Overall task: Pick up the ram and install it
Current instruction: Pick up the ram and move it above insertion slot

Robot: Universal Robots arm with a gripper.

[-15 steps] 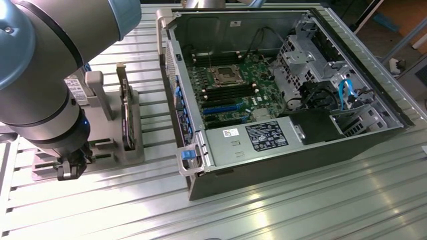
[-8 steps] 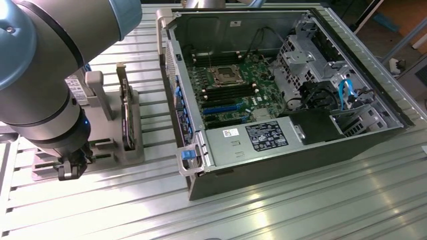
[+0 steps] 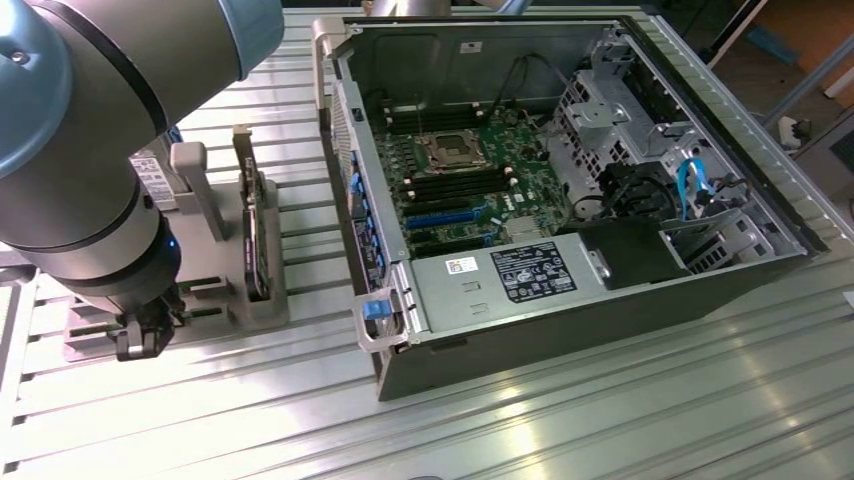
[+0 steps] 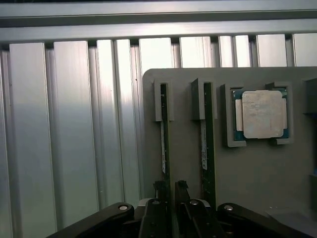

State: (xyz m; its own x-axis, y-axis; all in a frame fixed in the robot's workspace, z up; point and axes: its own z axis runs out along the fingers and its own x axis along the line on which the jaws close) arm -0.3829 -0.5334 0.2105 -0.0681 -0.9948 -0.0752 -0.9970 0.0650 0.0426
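Pincer [image 4: 170, 187] sits over one end of the ram [image 4: 165, 148], whose length runs straight away from it; I cannot tell whether it is clenched.

Arm [image 3: 80, 180] low, fingers [image 4: 181, 192] narrowly apart.

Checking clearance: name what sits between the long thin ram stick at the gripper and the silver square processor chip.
Wrist view: a second ram stick stands in the grey holder between that ram stick and the processor chip.

The gripper [image 4: 170, 188] covers one end of the ram [image 4: 165, 148] in the grey holder [image 4: 247, 183], which the picture's edge cuts off on one side, and the ram's label [image 4: 163, 156] is too small to read.
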